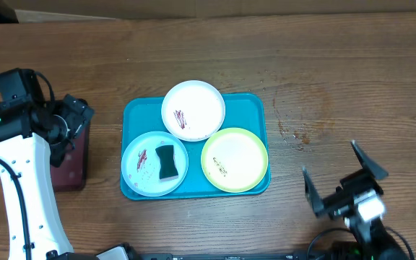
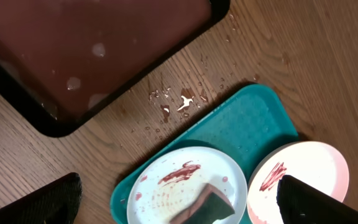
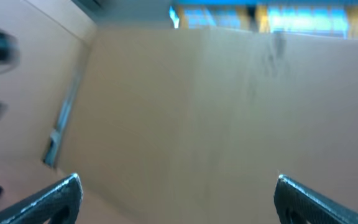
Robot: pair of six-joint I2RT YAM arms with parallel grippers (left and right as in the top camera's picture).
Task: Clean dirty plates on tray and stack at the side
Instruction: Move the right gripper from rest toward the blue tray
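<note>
- The left gripper (image 2: 178,190) hangs with its jaws spread wide and nothing between them; its two dark fingers frame the bottom corners of the wrist view.
- Just beneath and ahead of that gripper lies the light blue plate (image 2: 151,202), streaked with a reddish smear, and a dark sponge (image 2: 207,202) rests on it (probably left there as the wiping tool, within easy reach).
- Beside it, toward the gripper's right finger, sits the white plate (image 2: 309,165), also carrying a red streak.
- Both plates rest on the teal tray (image 2: 247,127), so the dirty ware is kept together in one place.
- Farther ahead of the gripper, water droplets (image 2: 182,102) speckle the tabletop (image 1: 338,72), and beyond them lies the maroon tray (image 2: 73,50), wet in patches; it looks like the side spot for stacking.
- The yellow-green plate (image 1: 240,152) is on the tray's far side from the left gripper, faintly smudged.
- Well apart from all three plates, the right gripper (image 1: 334,180) moves quickly near the tabletop's edge, jaws fully parted and empty.
- No plate looks cleaned or stacked yet; I judge the task barely begun.
</note>
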